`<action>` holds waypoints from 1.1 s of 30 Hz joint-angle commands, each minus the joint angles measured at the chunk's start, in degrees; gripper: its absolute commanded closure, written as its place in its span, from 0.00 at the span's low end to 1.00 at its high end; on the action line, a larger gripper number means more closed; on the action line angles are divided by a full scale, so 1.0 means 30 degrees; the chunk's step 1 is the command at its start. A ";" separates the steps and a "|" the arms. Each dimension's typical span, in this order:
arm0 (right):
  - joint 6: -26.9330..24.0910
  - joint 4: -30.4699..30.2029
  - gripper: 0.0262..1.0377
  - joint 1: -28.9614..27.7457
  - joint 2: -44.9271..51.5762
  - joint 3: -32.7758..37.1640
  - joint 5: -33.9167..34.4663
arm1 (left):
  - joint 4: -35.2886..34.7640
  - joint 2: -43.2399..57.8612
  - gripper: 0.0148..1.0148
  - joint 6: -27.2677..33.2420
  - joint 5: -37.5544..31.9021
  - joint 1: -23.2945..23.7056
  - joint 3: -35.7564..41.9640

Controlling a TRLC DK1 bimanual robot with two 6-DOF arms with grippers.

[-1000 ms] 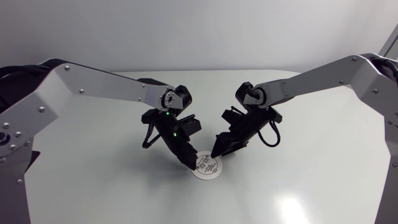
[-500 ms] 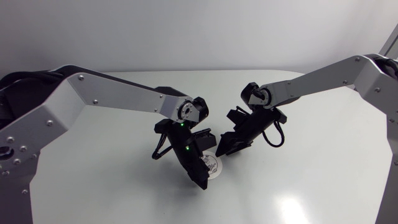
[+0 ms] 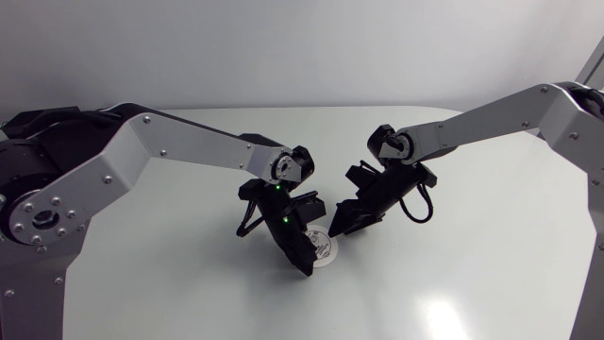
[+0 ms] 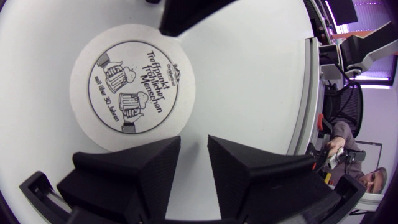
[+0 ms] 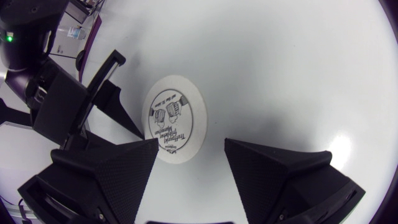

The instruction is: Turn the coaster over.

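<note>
The round white coaster (image 3: 324,251) lies flat on the table with its printed side up. In the left wrist view the coaster (image 4: 132,93) is just ahead of my left gripper (image 4: 194,146), whose fingers are shut with only a thin gap and nothing between them; one finger overlaps the coaster's near rim. From above, my left gripper (image 3: 304,265) points down at the coaster's front left edge. My right gripper (image 3: 336,229) hovers at its far right edge, open. In the right wrist view the coaster (image 5: 174,118) lies ahead of my right gripper (image 5: 189,158), between the lines of its fingers.
The white table (image 3: 472,274) stretches bare to the front and right. Both arms meet close together over the coaster, my left arm's black wrist (image 5: 74,106) right beside my right gripper.
My left arm has swung forward and its gripper has moved from the coaster's far left edge to its front left edge. My right gripper drew back slightly. The coaster stays flat.
</note>
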 commanded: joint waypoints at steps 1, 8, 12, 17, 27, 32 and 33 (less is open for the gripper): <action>-0.0236 -0.0230 0.26 -0.0012 0.0424 0.0080 -0.0070 | 0.1076 0.1199 0.68 -0.0472 -0.1554 0.0298 -0.0028; -0.0148 -0.0318 0.26 0.0135 0.1508 0.1574 -0.0421 | 0.1691 0.1141 0.68 -0.0618 -0.2257 0.0386 0.0002; 0.0115 -0.0289 0.26 0.0340 0.2826 0.3332 -0.0128 | 0.1720 0.1199 0.68 -0.0589 -0.2286 0.0415 0.0002; 0.0379 -0.1109 0.26 0.0340 0.5024 0.6085 0.0135 | 0.1808 0.1199 0.68 -0.0589 -0.2286 0.0415 -0.0028; -0.0002 -0.1666 0.26 0.0926 0.4203 0.4474 0.0545 | 0.1808 0.1141 0.68 -0.0589 -0.2286 0.0444 0.0060; -0.0148 -0.1519 0.26 0.0984 0.2445 0.2511 0.0428 | 0.1984 0.1170 0.68 -0.0618 -0.2257 0.0503 0.0060; -0.0148 -0.1490 0.26 0.1043 0.2182 0.2248 0.0399 | 0.1984 0.1170 0.68 -0.0618 -0.2286 0.0474 0.0060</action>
